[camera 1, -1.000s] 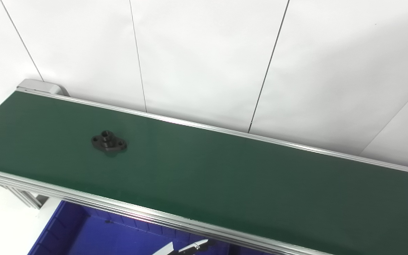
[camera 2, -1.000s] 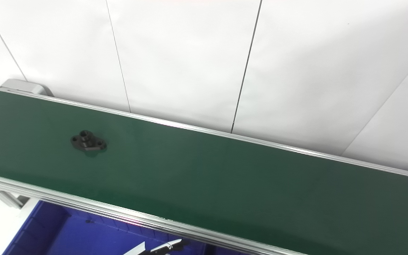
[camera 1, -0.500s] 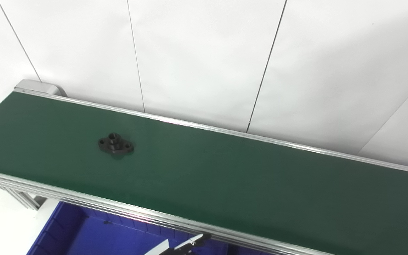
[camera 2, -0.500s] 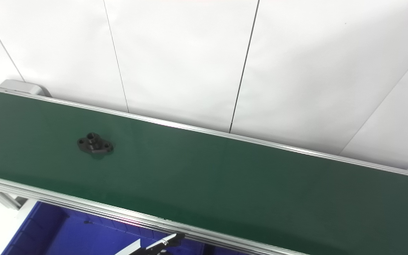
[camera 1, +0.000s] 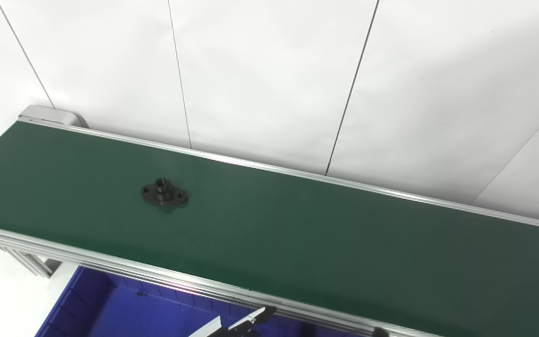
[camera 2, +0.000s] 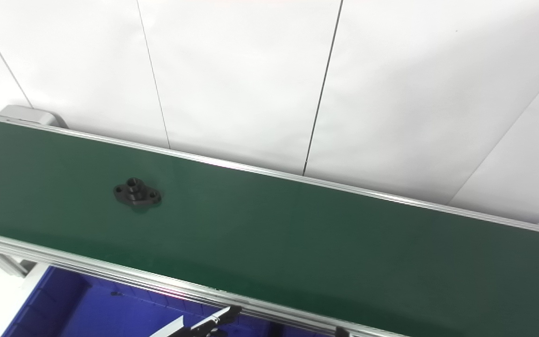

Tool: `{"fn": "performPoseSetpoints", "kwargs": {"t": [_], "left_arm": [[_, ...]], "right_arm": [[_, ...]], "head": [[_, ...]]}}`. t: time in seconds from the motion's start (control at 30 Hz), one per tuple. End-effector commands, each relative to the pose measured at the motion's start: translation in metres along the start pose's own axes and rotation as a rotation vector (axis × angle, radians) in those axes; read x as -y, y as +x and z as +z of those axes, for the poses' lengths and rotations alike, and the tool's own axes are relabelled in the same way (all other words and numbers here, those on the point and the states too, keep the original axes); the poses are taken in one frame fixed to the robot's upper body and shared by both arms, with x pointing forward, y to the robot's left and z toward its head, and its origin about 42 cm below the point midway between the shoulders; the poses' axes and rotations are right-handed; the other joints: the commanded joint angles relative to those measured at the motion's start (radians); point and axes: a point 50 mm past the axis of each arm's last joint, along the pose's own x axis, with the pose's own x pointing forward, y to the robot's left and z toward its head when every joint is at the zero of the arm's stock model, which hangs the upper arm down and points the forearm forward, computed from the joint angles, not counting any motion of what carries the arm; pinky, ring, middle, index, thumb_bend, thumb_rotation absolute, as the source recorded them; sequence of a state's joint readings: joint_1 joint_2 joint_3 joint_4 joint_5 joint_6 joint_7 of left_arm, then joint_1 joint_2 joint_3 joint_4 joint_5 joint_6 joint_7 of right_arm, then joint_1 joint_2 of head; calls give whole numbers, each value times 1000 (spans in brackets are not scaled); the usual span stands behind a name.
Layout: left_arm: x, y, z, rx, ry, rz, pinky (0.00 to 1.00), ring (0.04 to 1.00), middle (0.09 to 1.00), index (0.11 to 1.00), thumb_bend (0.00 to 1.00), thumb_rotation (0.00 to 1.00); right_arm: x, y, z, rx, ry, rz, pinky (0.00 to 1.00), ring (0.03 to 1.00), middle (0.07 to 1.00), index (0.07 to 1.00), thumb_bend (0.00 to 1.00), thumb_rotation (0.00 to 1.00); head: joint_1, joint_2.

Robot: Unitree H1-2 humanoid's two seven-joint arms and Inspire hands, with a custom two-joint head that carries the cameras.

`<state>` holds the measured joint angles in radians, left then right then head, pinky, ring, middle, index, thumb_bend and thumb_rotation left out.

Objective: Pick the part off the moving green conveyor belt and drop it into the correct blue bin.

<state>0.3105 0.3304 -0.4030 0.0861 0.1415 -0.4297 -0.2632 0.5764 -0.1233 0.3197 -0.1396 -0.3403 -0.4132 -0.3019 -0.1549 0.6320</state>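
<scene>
Fingertips (camera 1: 255, 316) barely showed at the belt's near edge, grip untellable, waiting low while the black flanged part (camera 1: 164, 194) rode the green conveyor belt (camera 1: 321, 243) toward them.

Nothing readable is showing anywhere: no lettering, label, brand mark, number or sign is turning up in either head view. The dark green conveyor belt with silver aluminium rails (camera 1: 297, 234) is carrying no print, the small black flanged metal part (camera 1: 164, 194) is showing only bare holes (any stamping would be too small to make out), the blue plastic bin (camera 1: 124, 309) is bearing no tag on its visible wall, and the white panelled wall (camera 1: 269, 79) is looking blank.
</scene>
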Motion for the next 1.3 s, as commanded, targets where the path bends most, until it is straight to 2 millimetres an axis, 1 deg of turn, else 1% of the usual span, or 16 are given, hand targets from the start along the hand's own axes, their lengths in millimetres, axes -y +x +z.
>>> {"fn": "performPoseSetpoints", "kwargs": {"t": [0.0, 0.07, 0.2, 0.3, 0.37, 0.4, 0.5, 0.53, 0.63, 0.73, 0.87, 0.97, 1.07, 1.13, 1.17, 1.27], "left_arm": [[-3, 4, 7, 60, 5, 16, 889, 988, 1000, 1000, 882, 287], [-3, 5, 7, 59, 5, 20, 893, 986, 1000, 1000, 881, 294], [-3, 8, 7, 63, 4, 24, 925, 998, 1000, 1000, 881, 288], [-3, 11, 7, 66, -2, 26, 936, 1000, 1000, 1000, 882, 281], [-3, 13, 6, 67, -8, 27, 921, 999, 1000, 1000, 884, 281], [-3, 14, 6, 68, -11, 28, 914, 997, 1000, 1000, 884, 282], [-3, 18, 5, 70, -18, 30, 909, 997, 1000, 1000, 886, 271], [-3, 18, 5, 70, -17, 30, 901, 997, 1000, 1000, 885, 260], [-3, 21, 6, 72, -10, 29, 895, 996, 1000, 1000, 884, 256], [-4, 23, 5, 72, -14, 34, 891, 990, 1000, 1000, 885, 245], [-3, 20, 6, 71, -18, 56, 887, 979, 1000, 998, 888, 232], [-2, 19, 7, 71, -13, 64, 868, 966, 999, 1000, 888, 240], [-3, 19, 7, 73, -13, 73, 838, 949, 993, 997, 888, 234], [-4, 18, 7, 72, -10, 73, 811, 932, 988, 996, 891, 258], [-5, 18, 7, 71, -11, 72, 827, 934, 987, 997, 892, 252], [-7, 18, 5, 70, -15, 64, 861, 950, 993, 998, 900, 251]], "right_arm": [[9, 4, 18, 119, -1, -62, 701, 782, 824, 851, 915, 380], [15, 10, 29, 171, -2, -90, 719, 786, 822, 845, 918, 385], [29, 23, 48, 257, 14, -116, 810, 829, 842, 861, 906, 380], [40, 36, 56, 314, -31, -137, 789, 812, 824, 851, 912, 395], [47, 45, 60, 344, -83, -166, 737, 778, 801, 836, 920, 444], [50, 48, 62, 349, -103, -175, 731, 773, 798, 834, 923, 458], [56, 57, 66, 357, -112, -164, 749, 784, 812, 843, 916, 457], [58, 60, 66, 360, -106, -156, 775, 803, 826, 853, 907, 436], [65, 79, 73, 379, -122, -124, 793, 834, 853, 868, 887, 414], [69, 95, 78, 394, -159, -104, 789, 822, 849, 877, 857, 406], [72, 117, 84, 395, -166, -68, 798, 817, 841, 877, 846, 390], [70, 132, 89, 385, -180, -45, 787, 814, 836, 878, 851, 405], [64, 148, 99, 370, -187, -7, 774, 807, 833, 878, 854, 405], [60, 159, 105, 367, -186, 19, 763, 802, 826, 878, 850, 388], [57, 163, 107, 367, -185, 28, 759, 802, 824, 879, 849, 368], [49, 179, 117, 377, -235, 54, 747, 796, 821, 879, 845, 362]], "head": [[-6, 3], [-12, 5], [-20, 6], [-28, 6], [-29, 6], [-28, 6], [-25, 5], [-25, 5], [-16, 1], [-8, -5], [3, -3], [3, -3], [-22, 1], [-36, 1], [-36, 1], [-53, 4]]}}
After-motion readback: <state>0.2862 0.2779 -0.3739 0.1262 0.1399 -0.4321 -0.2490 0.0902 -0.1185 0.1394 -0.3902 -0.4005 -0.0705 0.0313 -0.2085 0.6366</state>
